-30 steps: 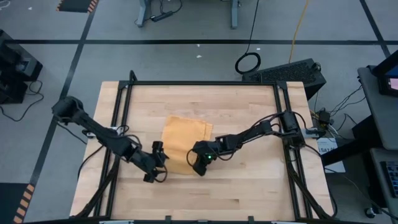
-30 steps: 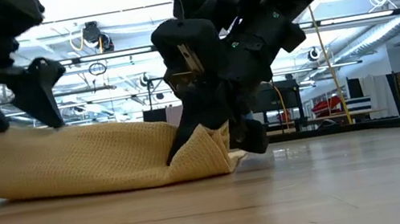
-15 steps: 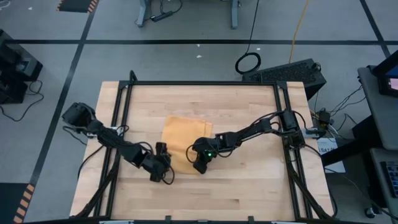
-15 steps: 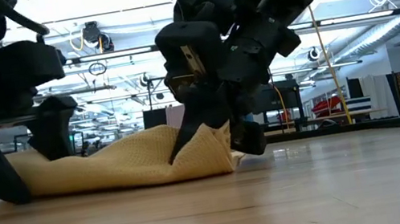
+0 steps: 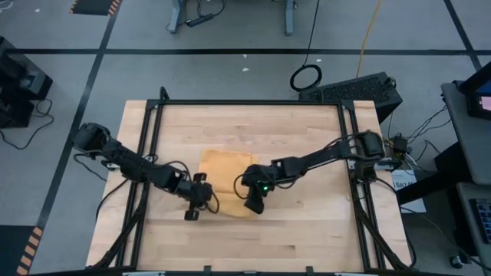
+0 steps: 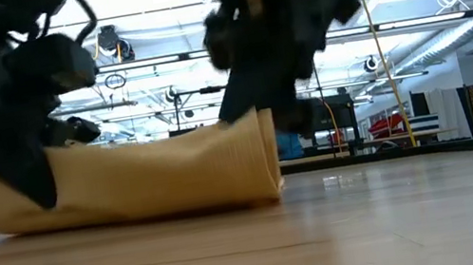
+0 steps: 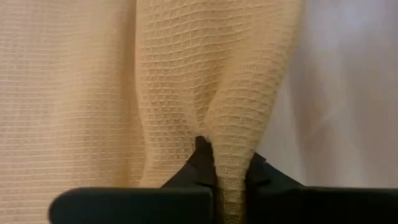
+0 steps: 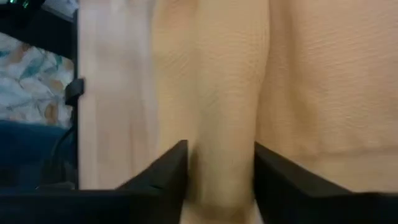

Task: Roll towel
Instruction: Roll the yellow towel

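Observation:
The orange-yellow towel (image 5: 229, 170) lies on the wooden tabletop, left of centre. Its near edge is raised into a long fold that shows in the low view as an even wall (image 6: 129, 181). At the near left end of that fold, my left gripper (image 5: 201, 202) is shut on the cloth (image 7: 74, 93). My right gripper (image 5: 254, 201) hangs open over the near right end, one finger on each side of the raised fold (image 8: 219, 112). My left gripper pinches a narrow upright fold of the towel (image 7: 239, 146) between its two fingers, at the towel's near left end. The fingers slant down from the table's left. The fold stands up off the flat cloth behind it. My right gripper's fingers flank the fold; whether they touch it I cannot tell.
Black frame rails (image 5: 151, 153) run along the table's left, right and far edges, with cables at both arm bases. Bare wood (image 5: 299, 238) lies near the front edge and to the right of the towel. A keyboard (image 5: 357, 88) sits off the table's right side, toward the front.
My left gripper has moved down to the towel's near left end and shut on a fold there. My right gripper has risen and opened. The towel's near edge, earlier peaked only at the right, now stands as an even raised fold across its width.

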